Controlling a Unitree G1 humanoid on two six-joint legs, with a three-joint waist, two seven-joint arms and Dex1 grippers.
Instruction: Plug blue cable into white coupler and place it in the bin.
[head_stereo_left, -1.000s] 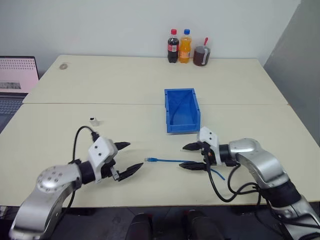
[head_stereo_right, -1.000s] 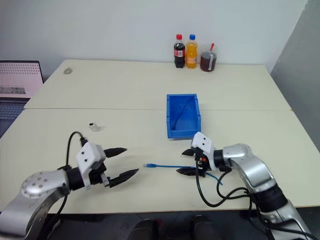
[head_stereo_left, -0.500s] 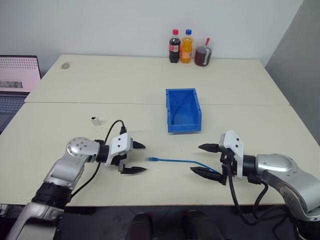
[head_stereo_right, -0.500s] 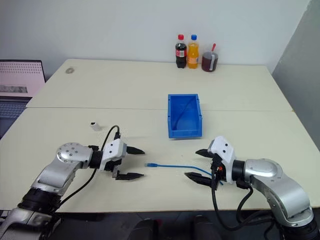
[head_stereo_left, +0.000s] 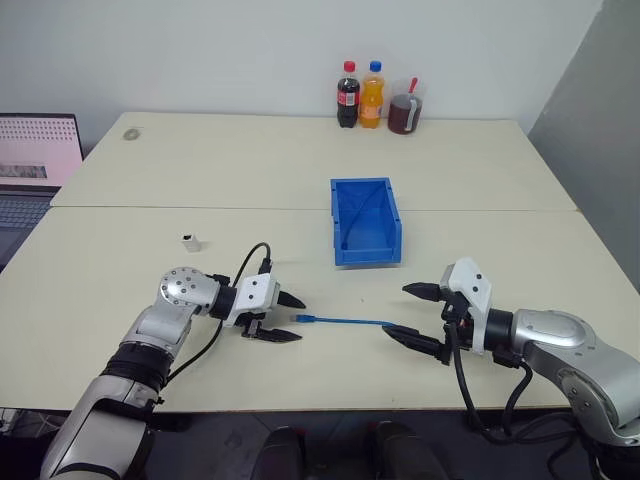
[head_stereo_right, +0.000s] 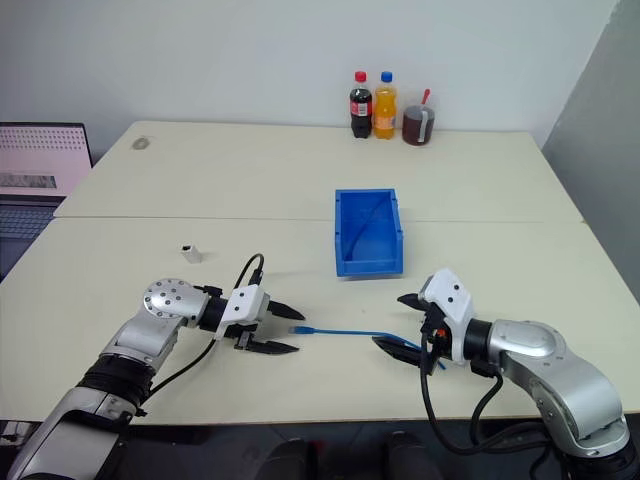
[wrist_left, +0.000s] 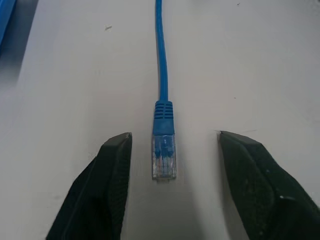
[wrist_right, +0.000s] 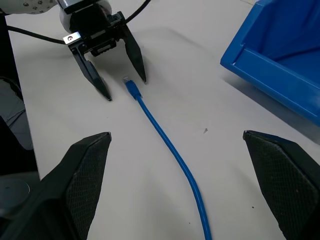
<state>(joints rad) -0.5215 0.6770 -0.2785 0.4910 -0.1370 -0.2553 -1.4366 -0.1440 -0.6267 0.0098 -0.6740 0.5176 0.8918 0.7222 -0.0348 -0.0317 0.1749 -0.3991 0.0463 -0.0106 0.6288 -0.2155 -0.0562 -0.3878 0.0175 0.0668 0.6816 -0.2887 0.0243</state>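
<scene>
The blue cable (head_stereo_left: 345, 321) lies flat on the cream table (head_stereo_left: 300, 180), running roughly left to right in front of the robot, with its clear plug (wrist_left: 163, 157) at the end nearest the left gripper (head_stereo_left: 283, 318). The left gripper rests low at the table surface with its two black fingers partly spread, one on each side of the plug; a visible gap remains between each fingertip and the plug, so the plug is bracketed but not gripped. The right gripper (head_stereo_left: 417, 316) hovers at the opposite end of the cable with its fingers spread wide, one above and one below the cord, holding nothing; its lower fingertip is close to the cable, and contact cannot be determined. The white coupler (head_stereo_left: 189, 241) stands on the table, well apart from the cable and beyond the left arm. The bin (head_stereo_left: 365, 219) sits farther back near the table centre, with a thin blue cord lying inside it. Three drink containers (head_stereo_left: 376, 97) stand at the far edge of the table. A laptop (head_stereo_left: 30, 160) is at the left margin.
</scene>
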